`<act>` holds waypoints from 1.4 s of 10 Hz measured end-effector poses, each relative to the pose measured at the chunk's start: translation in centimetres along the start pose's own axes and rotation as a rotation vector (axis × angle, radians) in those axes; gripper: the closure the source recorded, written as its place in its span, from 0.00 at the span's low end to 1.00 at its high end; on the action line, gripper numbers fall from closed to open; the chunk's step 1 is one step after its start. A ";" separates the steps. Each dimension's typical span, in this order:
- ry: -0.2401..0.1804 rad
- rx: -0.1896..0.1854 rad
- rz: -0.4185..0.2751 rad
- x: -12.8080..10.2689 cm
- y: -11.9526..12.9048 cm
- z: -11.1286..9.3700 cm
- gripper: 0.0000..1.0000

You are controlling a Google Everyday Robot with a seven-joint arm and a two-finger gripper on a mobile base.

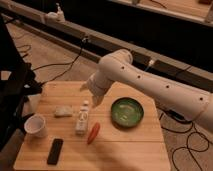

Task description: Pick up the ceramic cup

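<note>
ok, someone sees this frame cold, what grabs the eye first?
The big white arm sweeping in from the right dominates, its end effector hanging over the middle of the wooden table, near the white bottle. Next is the green bowl right of centre, the one strong colour beside a small red item. The ceramic cup sits apart at the left edge, well clear of the end effector.
</note>
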 end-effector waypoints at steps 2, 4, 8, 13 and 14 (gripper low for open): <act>-0.055 -0.009 -0.045 -1.4 -1.2 2.8 0.35; -0.113 -0.020 -0.101 -3.3 -2.5 5.2 0.35; -0.208 -0.042 -0.251 -8.1 -5.4 8.9 0.35; -0.292 -0.072 -0.393 -13.5 -6.0 10.6 0.35; -0.291 -0.071 -0.391 -13.5 -6.0 10.5 0.35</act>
